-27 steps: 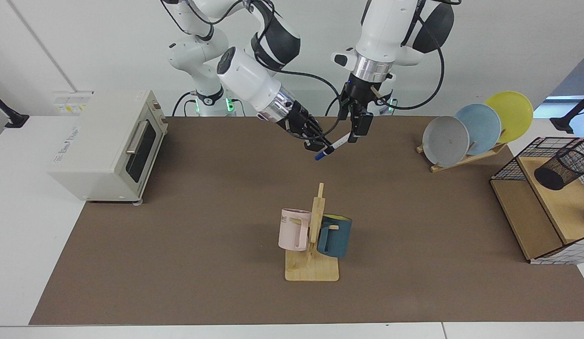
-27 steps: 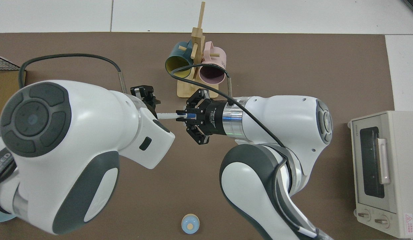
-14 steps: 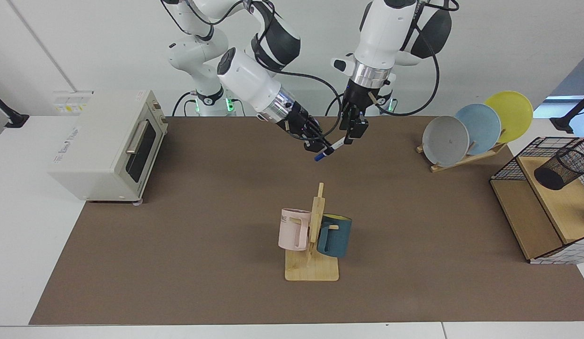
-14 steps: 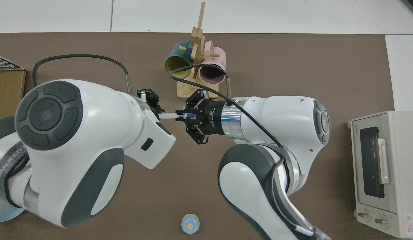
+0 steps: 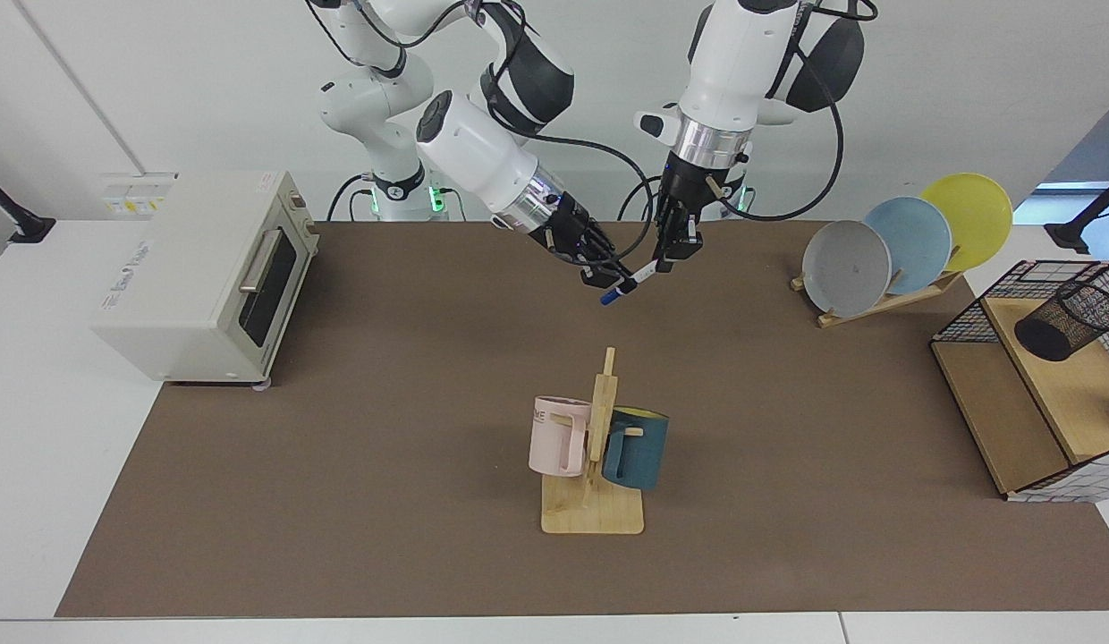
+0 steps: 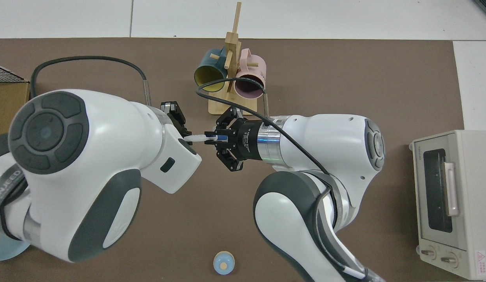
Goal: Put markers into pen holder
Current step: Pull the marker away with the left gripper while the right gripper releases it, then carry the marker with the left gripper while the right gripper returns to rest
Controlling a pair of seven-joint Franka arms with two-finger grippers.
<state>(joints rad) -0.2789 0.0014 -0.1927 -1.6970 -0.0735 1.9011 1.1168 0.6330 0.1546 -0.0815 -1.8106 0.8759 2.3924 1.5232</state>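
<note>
Marker [image 5: 630, 282]: aloft above the counter [image 5: 385, 501], blue-capped end gripped by right hand [image 5: 602, 273], white end pinched by left hand [image 5: 669, 257]; handover stage; next, right release, then carry to pen holder [image 5: 1069, 320] on rack [image 5: 1011, 420].

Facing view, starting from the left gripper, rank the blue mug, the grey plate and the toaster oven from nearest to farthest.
From the left gripper:
1. Grey plate, toward the rack side of the view.
2. Blue mug, on the wooden stand nearer the camera.
3. Toaster oven, at the opposite table end.
</note>
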